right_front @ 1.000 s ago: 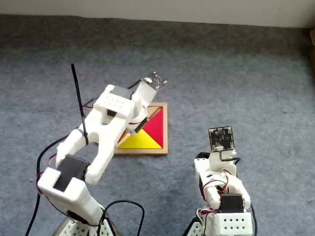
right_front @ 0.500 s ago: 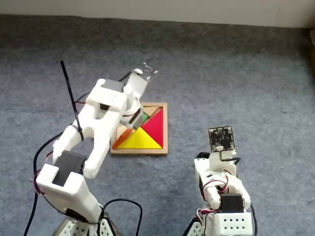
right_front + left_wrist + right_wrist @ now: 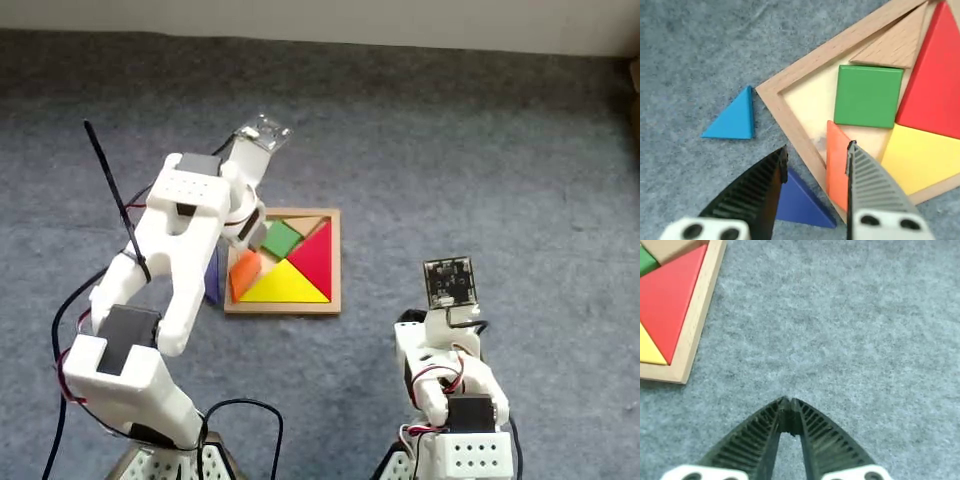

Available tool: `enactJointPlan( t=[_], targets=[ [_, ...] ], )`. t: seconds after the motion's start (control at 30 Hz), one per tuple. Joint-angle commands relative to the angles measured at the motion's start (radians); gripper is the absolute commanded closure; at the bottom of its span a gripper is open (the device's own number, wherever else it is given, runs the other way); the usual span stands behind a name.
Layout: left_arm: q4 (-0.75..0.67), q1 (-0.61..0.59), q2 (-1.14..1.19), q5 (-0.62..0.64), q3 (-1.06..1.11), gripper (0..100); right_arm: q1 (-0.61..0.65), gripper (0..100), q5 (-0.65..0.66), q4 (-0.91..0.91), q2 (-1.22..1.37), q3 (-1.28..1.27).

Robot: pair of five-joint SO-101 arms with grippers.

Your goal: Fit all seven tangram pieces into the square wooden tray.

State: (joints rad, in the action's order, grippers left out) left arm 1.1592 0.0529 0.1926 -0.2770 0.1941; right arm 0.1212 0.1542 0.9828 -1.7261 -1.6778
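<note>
Your left gripper (image 3: 817, 150) hangs with its jaws apart and empty, straddling the rim of the tray (image 3: 790, 125). One finger is over the orange piece (image 3: 836, 160) inside. The other is by the dark blue triangle (image 3: 800, 205) on the carpet (image 3: 690, 60). The light blue triangle (image 3: 735, 120) lies just beyond, outside the tray corner. The green square (image 3: 867, 96), red triangle (image 3: 935, 95), yellow triangle (image 3: 917, 157) and plain wood triangle (image 3: 897, 45) sit in the tray. Your right gripper (image 3: 788, 404) is closed and empty over carpet, with the tray off to one side.
</note>
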Motion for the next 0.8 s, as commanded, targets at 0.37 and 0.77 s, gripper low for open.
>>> enactJointPlan(
  t=[0.37, 0.77],
  targets=[
    [0.140, -0.004, -0.030, -0.094, -0.067, 80, -0.016, 99.3, -0.006, 0.004, -0.016, -0.147],
    [0.020, 0.002, 0.171, -0.100, -0.050, 80, -0.016, 99.3, -0.006, 0.004, -0.016, -0.147]
  ],
)
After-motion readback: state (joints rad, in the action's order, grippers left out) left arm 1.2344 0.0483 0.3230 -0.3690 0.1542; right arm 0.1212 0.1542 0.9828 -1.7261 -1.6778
